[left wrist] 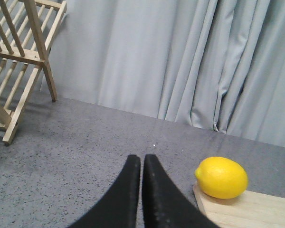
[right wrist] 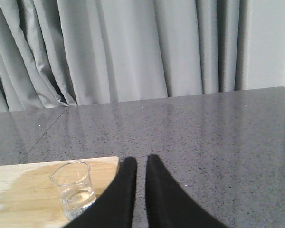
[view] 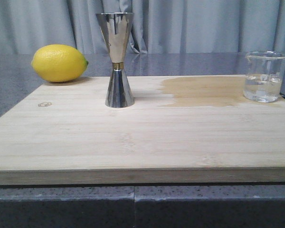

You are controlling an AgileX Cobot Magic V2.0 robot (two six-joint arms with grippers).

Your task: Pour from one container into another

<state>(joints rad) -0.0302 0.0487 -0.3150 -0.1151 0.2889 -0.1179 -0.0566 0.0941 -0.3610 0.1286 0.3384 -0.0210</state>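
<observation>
The glass beaker [view: 264,76], clear with a little liquid at the bottom, stands well to the right of the steel jigger [view: 116,59], on the far right edge of the wooden board [view: 133,137]. A damp stain [view: 204,90] lies between them; the jigger's narrow mouth invites another spill. A lemon [view: 59,62] sits left of the jigger. Left gripper [left wrist: 142,164] and right gripper [right wrist: 141,166] hold nothing, fingers nearly together

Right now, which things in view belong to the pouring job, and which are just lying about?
Belongs to the job:
- glass beaker, with some clear liquid in it
- steel jigger, standing upright

Just lying about:
- lemon
- wooden rack
- wet patch on the cutting board
</observation>
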